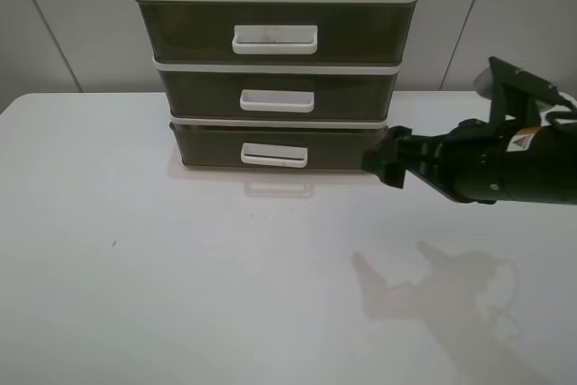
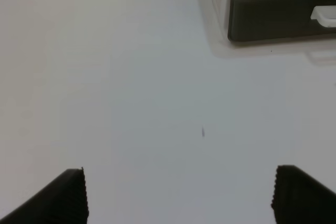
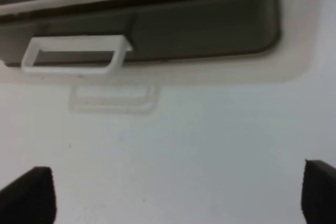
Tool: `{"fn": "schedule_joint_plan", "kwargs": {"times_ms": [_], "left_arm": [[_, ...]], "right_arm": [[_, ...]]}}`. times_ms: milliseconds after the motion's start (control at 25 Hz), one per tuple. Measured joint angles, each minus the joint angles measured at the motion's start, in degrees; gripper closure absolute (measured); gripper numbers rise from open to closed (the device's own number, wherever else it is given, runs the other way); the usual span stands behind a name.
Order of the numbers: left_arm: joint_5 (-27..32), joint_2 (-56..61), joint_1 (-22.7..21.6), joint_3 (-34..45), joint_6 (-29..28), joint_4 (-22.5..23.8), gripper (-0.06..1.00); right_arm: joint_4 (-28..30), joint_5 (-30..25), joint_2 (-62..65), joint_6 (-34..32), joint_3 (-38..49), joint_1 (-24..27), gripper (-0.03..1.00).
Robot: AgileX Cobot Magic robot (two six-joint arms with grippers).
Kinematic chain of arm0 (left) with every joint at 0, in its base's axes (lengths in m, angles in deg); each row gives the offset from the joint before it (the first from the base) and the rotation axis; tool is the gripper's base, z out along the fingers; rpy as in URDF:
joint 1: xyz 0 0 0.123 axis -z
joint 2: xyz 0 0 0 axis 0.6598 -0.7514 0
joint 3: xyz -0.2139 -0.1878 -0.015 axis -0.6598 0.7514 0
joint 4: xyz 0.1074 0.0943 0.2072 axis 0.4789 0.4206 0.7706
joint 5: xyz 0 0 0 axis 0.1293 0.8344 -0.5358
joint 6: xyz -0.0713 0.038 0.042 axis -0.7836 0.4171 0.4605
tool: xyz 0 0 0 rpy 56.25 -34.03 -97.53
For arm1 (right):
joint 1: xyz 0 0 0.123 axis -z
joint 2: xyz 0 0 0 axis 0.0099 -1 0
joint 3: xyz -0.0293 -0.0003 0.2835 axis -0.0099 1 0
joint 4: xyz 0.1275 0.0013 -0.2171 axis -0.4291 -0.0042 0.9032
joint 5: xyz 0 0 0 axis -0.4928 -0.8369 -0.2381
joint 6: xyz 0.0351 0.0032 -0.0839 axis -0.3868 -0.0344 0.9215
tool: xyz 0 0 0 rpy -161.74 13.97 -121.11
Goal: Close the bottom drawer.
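Observation:
The bottom drawer (image 1: 209, 145) is the lowest of three in a white-framed unit at the back of the table; its dark front stands slightly forward of the frame, with a white loop handle (image 1: 274, 155). My right gripper (image 1: 386, 165) is open and empty, hovering just right of and in front of the drawer's right front corner. The right wrist view shows the drawer (image 3: 210, 32) and handle (image 3: 73, 61) ahead of the gripper (image 3: 178, 198). My left gripper (image 2: 181, 195) is open and empty over bare table, and the drawer's left corner (image 2: 273, 17) lies far ahead of it. The left arm is out of the exterior view.
The middle drawer (image 1: 198, 95) and the taller top drawer (image 1: 180, 32) sit flush in the unit. The white table (image 1: 180, 268) spreads in front of it, with a small dark speck (image 1: 114, 243). A grey wall stands behind.

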Motion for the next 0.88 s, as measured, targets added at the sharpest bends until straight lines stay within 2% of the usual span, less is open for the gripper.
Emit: {"fn": "schedule_joint_plan", "kwargs": {"times_ms": [160, 240, 400, 520, 600, 680, 880], "left_arm": [[0.0, 0.0, 0.0, 0.0, 0.0, 0.0, 0.23], [0.0, 0.0, 0.0, 0.0, 0.0, 0.0, 0.23], [0.0, 0.0, 0.0, 0.0, 0.0, 0.0, 0.23], [0.0, 0.0, 0.0, 0.0, 0.0, 0.0, 0.23], [0.0, 0.0, 0.0, 0.0, 0.0, 0.0, 0.23], [0.0, 0.0, 0.0, 0.0, 0.0, 0.0, 0.23], [0.0, 0.0, 0.0, 0.0, 0.0, 0.0, 0.23]], "right_arm": [[5.4, -16.3, 14.4, -0.1, 0.0, 13.5, 0.15], [8.3, -24.2, 21.7, -0.1, 0.0, 18.9, 0.15], [13.6, -36.2, 37.1, -0.1, -0.5, 27.9, 0.15], [18.6, -43.9, 48.9, -0.1, -2.8, 31.4, 0.15], [21.5, -47.8, 56.7, -0.1, -4.7, 31.8, 0.15], [23.2, -50.0, 62.2, -0.1, -6.3, 31.8, 0.15], [26.5, -51.2, 71.8, -0.3, -7.1, 31.8, 0.15]]}}
